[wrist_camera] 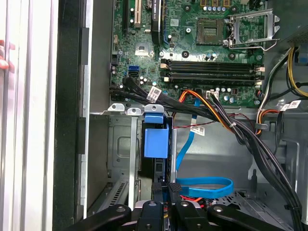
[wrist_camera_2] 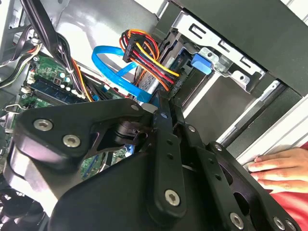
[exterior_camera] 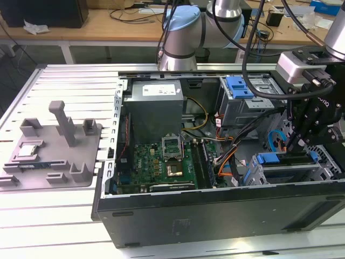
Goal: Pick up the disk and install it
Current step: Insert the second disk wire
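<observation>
The black metal claw (wrist_camera_2: pixel 166 113), seemingly closed on the blue-framed silver rectangular disk (wrist_camera: pixel 156 139), is seating it in the grey metal drive cage (exterior_camera: pixel 285 167); pressing home calls for straight alignment.

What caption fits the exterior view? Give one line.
Arm's tool lowered over the disk in the open computer case.

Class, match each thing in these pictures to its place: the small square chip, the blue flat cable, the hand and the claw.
Things:
A. chip
B. blue flat cable
C. hand
D. claw

Places:
1. outside the computer case
2. on the grey tray, exterior view's left
3. over the drive cage, exterior view's right
4. looped inside the case

Pairs: A-2, B-4, C-1, D-3
</observation>
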